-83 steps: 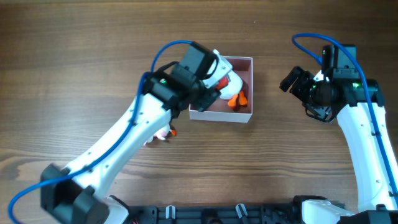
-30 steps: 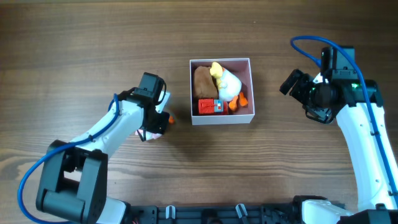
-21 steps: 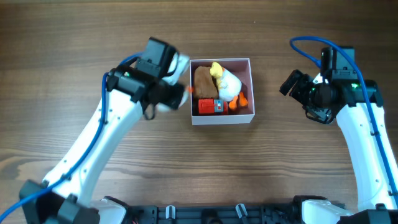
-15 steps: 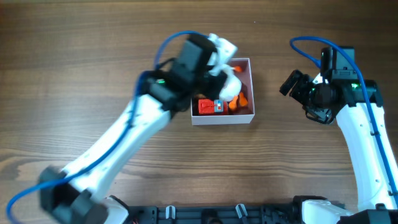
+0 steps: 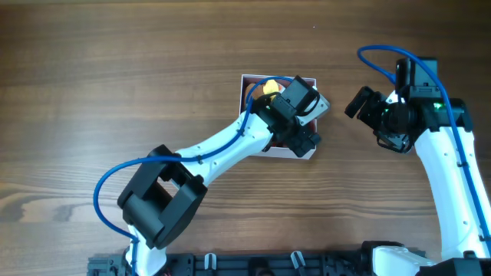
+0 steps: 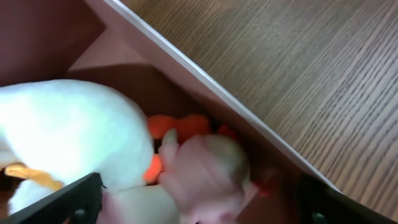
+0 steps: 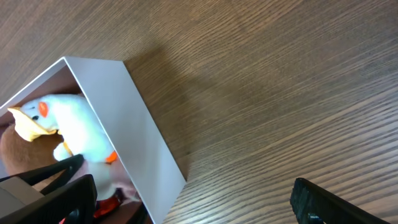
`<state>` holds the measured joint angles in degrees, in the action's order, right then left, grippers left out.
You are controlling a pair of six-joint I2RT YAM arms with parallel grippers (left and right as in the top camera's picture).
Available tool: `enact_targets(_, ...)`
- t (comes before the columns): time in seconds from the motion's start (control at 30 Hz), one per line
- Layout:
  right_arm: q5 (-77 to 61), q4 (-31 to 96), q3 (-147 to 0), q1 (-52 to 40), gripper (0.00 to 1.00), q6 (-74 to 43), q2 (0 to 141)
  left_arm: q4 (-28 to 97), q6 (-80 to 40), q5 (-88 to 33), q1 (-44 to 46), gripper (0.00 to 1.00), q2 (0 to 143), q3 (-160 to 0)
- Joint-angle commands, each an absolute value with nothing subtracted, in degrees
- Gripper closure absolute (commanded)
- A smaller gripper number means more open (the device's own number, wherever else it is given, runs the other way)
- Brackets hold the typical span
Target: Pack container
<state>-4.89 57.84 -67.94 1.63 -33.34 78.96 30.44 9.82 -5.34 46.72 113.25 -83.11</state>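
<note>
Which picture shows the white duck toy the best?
The right wrist view: the white duck shows its orange eye and yellow beak inside the container. The left wrist view shows only its blurry white body. Overhead, the left arm covers nearly all of it.

Brown wood-grain table [image 5: 115,77]. Only one thing sits directly on it: the white-walled container [image 7: 137,134], flat on the wood. It's right below the left fingers [image 6: 68,200], its toys lying between them, and ahead-left of the right fingers [image 7: 336,205], apart from them.
</note>
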Motion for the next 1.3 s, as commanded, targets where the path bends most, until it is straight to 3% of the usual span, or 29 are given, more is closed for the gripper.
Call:
enact_targets(0.0, -3.9, 57.8, -67.9, 1.8, 0.01, -33.0, 79.4, 30.9, 10.1, -0.8, 47.0, 0.00, 107.4, -83.4)
enact_targets(0.13, -3.9, 57.7, -67.9, 1.8, 0.00, -33.0, 79.4, 32.0, 10.1, 4.6, 47.0, 0.00, 99.4, -83.4)
enact_targets(0.2, -3.9, 57.1, -67.9, 1.8, 0.01, -27.1, 79.4, 36.8, 4.6, 13.9, 46.7, 0.00, 93.3, -83.4)
enact_targets(0.27, -3.9, 56.1, -69.3, 1.8, 0.08, -19.8, 78.0, 44.6, -0.7, 20.5, 45.0, 0.00, 88.1, -83.4)
enact_targets(0.37, -4.7, 54.8, -75.0, 1.8, 0.00, -16.1, 69.0, 56.4, -11.6, 24.1, 37.6, 0.00, 77.5, -83.4)
enact_targets(0.47, -17.4, 50.7, -76.1, 1.8, 0.00, -8.1, 56.6, 64.2, -28.4, 23.4, 25.9, 0.00, 66.3, -83.4)
enact_targets(0.67, -22.0, 58.1, -76.1, 1.8, 0.00, -7.0, 42.9, 74.7, -28.9, 24.1, 10.2, 0.00, 54.3, -83.4)
enact_targets(1.27, -22.0, 60.9, -76.1, 1.8, 0.00, -7.9, 42.9, 74.7, -29.0, 24.1, 9.2, 0.00, 53.3, -83.4)
